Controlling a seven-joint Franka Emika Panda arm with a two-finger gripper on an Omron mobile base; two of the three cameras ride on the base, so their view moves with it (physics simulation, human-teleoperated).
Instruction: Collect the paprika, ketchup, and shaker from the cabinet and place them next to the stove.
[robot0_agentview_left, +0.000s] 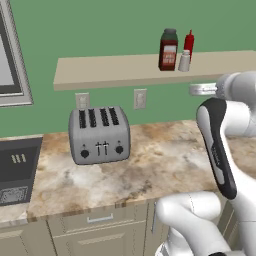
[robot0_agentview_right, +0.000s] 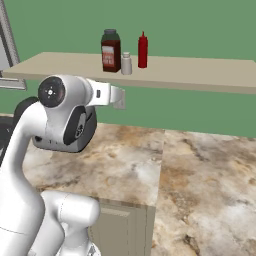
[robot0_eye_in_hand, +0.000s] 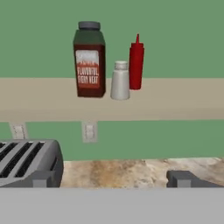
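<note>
The end effector (robot0_agentview_right: 119, 98) stands wide and holds nothing, hanging just below the front edge of the cabinet (robot0_agentview_right: 200, 75), its fingertips (robot0_eye_in_hand: 186, 178) far apart. It points at the green wall, level with the underside of the shelf board, which seems a ready stance for rising to the three things above it. On the cabinet the paprika (robot0_eye_in_hand: 89, 59) stands upright at the left of the group, the shaker (robot0_eye_in_hand: 120, 81) just beside it to the right and a little nearer, and the ketchup (robot0_eye_in_hand: 136, 63) just right of the shaker and farther back. All three sit close together, so the wide opening suits the broad jar, though a reach for one could knock its neighbour. Below, a grey toaster (robot0_agentview_left: 99, 134) rests on the marbled worktop (robot0_agentview_left: 165, 160) under the shelf's left part. Nothing has yet been taken down, so the whole task is still ahead.
</note>
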